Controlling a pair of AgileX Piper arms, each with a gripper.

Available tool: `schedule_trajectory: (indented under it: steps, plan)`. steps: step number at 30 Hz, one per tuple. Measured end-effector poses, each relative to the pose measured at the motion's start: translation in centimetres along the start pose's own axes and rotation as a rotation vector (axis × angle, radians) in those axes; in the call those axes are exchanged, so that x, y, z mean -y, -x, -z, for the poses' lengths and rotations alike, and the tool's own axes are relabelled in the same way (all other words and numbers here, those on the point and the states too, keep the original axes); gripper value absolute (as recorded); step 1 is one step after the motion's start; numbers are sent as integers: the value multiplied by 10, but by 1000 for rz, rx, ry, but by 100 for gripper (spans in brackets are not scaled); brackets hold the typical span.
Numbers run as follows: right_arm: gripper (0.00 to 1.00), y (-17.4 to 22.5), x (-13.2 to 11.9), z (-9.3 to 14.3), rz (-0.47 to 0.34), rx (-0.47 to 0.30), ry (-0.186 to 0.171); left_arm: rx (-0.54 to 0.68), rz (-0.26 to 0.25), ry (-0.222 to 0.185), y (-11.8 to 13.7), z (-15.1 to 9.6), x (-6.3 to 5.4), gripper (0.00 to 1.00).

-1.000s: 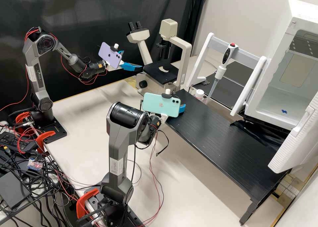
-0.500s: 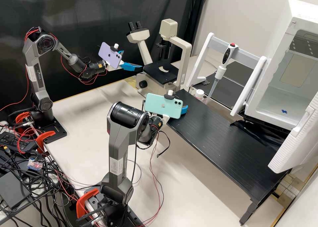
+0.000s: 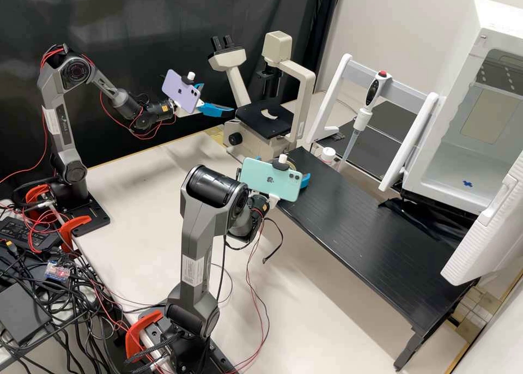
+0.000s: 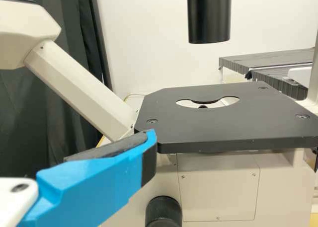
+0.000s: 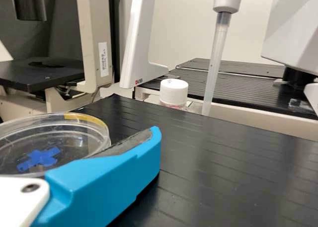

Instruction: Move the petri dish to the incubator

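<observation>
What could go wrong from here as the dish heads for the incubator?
The right tool is close by the petri dish; a slight sideways slip could tip it. Swinging wide might knock the white-capped bottle or the hanging pipette. The open door of the incubator may catch the arm.

Clear round petri dish (image 5: pixel 64 142), roughly level, blue cross (image 5: pixel 39 159), yellow strip at rim (image 5: pixel 89 119), near black shelf's (image 3: pixel 348 210) end, white incubator (image 3: pixel 467 58) open

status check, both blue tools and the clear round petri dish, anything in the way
Left blue tool open near black microscope stage. Right blue tool beside clear petri dish, hold unclear. Ribbed white incubator door open, possible snag.
</observation>
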Motion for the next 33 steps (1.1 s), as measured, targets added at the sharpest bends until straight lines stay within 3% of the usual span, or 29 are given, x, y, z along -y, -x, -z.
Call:
schedule_trajectory:
  steps: [21,25,33]
  plan:
    - [0,1,-1,-1,1,6,-6,0,0,0,0,0,0,100]
    - [0,2,-3,0,-5,2,-24,0,0,0,0,0,0,100]
    - [0,6,-10,1,-12,0,-15,0,0,0,0,0,0,100]
